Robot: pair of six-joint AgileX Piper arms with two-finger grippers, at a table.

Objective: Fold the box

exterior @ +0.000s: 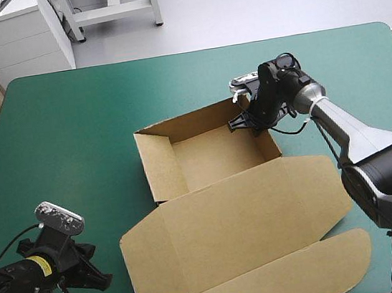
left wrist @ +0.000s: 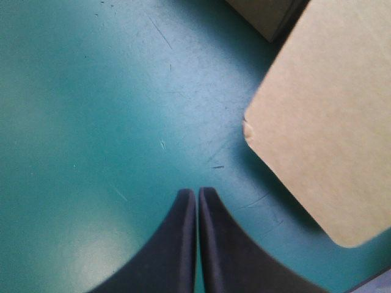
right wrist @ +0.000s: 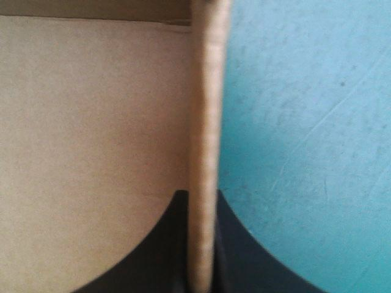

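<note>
Three walls of the brown box (exterior: 204, 156) stood raised as an open tray on the teal-green cover (exterior: 69, 112), and its lid (exterior: 242, 223) lay flat on the box's near side. By my judgement most of the folding was done. The right gripper (exterior: 248, 119) was clamped on the box's right wall by its far corner, while the left gripper (left wrist: 197, 194), fingers pressed together and empty, sat off the lid's left flap.

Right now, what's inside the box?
The open brown cardboard box holds nothing loose: bare floor, plus one black finger of the right pincer, shut on its right wall. The corner under that pincer is covered.
</note>
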